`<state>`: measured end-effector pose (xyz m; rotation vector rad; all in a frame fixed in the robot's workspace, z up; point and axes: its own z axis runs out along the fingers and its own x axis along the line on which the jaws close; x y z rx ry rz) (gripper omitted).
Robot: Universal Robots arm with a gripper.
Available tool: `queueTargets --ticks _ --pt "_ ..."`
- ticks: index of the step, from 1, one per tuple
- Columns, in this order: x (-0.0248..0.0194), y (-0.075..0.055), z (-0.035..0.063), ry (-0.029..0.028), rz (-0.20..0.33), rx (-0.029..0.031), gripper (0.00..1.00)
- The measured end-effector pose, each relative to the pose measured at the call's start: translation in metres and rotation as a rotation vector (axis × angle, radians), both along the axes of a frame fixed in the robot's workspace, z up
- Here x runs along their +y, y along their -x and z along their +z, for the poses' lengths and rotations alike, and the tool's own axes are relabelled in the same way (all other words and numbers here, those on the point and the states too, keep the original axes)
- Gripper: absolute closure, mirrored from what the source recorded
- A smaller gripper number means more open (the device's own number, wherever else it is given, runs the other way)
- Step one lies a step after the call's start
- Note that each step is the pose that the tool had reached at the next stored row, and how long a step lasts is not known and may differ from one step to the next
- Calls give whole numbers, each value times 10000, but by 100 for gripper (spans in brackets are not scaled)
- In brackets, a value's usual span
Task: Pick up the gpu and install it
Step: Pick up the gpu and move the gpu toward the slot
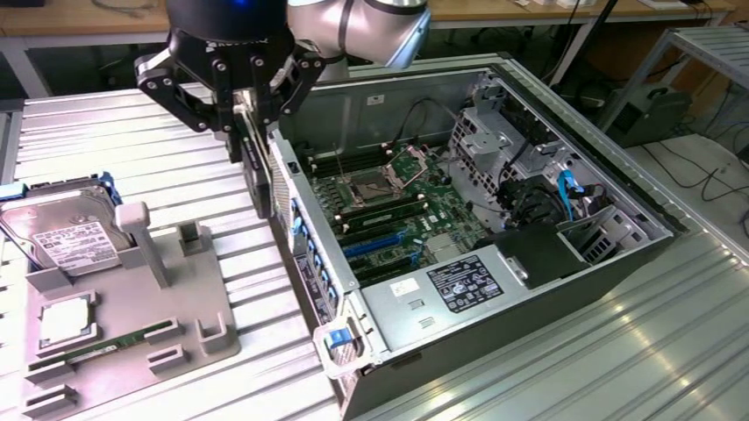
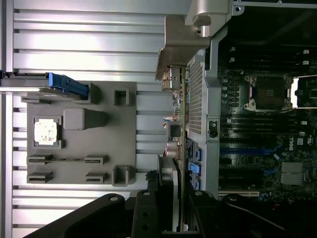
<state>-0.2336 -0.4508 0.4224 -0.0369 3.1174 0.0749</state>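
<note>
Overhead, the fingers (image 1: 199,110) pinch the gpu (image 1: 262,184) on edge beside the open computer case's (image 1: 492,342) wall, mid-worktop (image 1: 655,351); a clean install likely means keeping it plumb and squared to the blue slots (image 1: 374,241).

On the counter (image 1: 609,368), the parts holder (image 1: 175,298) lies at the exterior view's left of the computer case (image 1: 351,110); the gpu (image 1: 261,186), in the pincer (image 1: 245,136), hangs between them.
</note>
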Motion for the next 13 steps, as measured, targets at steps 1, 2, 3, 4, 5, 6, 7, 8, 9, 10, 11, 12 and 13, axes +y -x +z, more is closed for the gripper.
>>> queueTargets --ticks 1,2,3,4,5,6,7,8,9,10,11,12,13 --pt "0 -18 0 0 0 0 72" --pt "0 -57 0 0 -1 0 72" --pt "0 -79 0 0 -1 0 72" --pt "0 -101 0 0 -1 0 72" --pt "0 -120 0 0 -1 0 72" --pt "0 -140 0 0 -1 0 72" --pt "0 -160 0 1 -1 0 72" --pt "0 -179 0 0 -1 0 72" --pt "0 -198 0 -1 -1 -1 72" --pt "0 -212 0 0 -3 0 72" --pt "0 -228 0 0 -7 0 72" --pt "0 -243 0 0 -20 0 72" --pt "0 -260 0 0 -51 0 72"
